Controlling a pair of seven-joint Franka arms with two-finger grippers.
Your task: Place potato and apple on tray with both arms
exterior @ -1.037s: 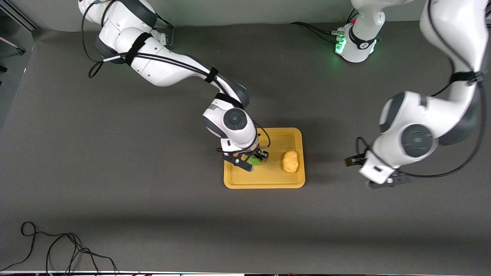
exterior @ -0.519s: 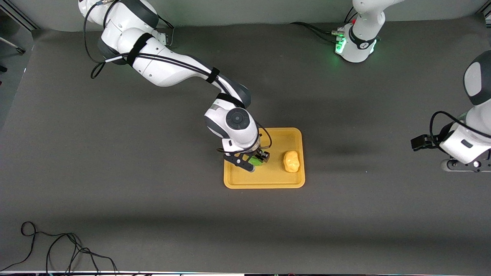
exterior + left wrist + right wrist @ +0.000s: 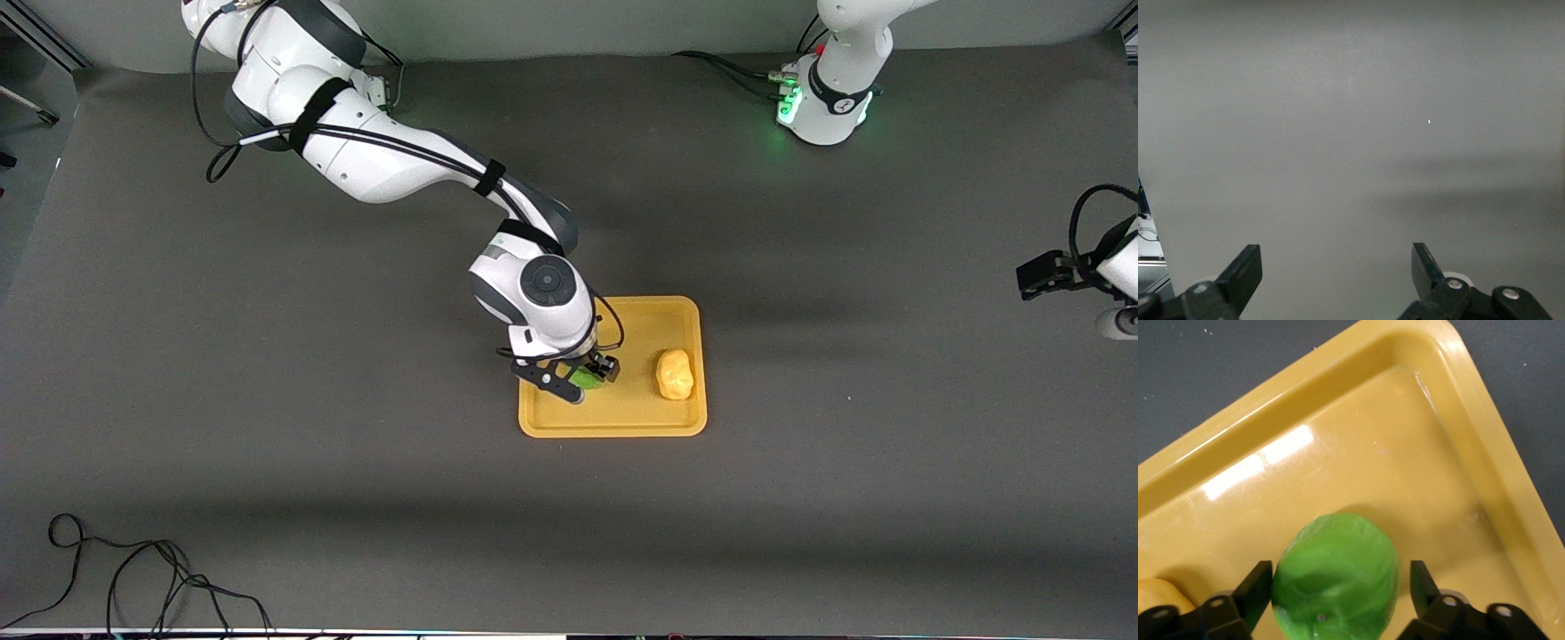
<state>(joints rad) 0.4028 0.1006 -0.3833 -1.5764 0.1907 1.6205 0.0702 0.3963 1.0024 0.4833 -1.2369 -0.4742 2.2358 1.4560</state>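
The orange-yellow tray (image 3: 613, 430) lies mid-table. The yellow-tan potato (image 3: 674, 373) lies on it at the edge toward the left arm's end. The green apple (image 3: 588, 378) rests on the tray between the fingers of my right gripper (image 3: 592, 380). In the right wrist view the apple (image 3: 1335, 577) sits on the tray floor (image 3: 1405, 453); one finger touches it and a small gap shows at the other, so the right gripper (image 3: 1341, 577) is open. The potato's edge (image 3: 1155, 593) shows beside it. My left gripper (image 3: 1336, 257) is open and empty over bare table.
The left arm's wrist (image 3: 1116, 258) shows only at the view's edge, at the left arm's end of the table. A black cable (image 3: 133, 578) lies coiled at the near corner toward the right arm's end. The table is covered by a dark grey mat (image 3: 356, 444).
The left arm has swung away from the tray toward its own end of the table and is now mostly out of the front view. The right gripper has stayed around the apple on the tray.
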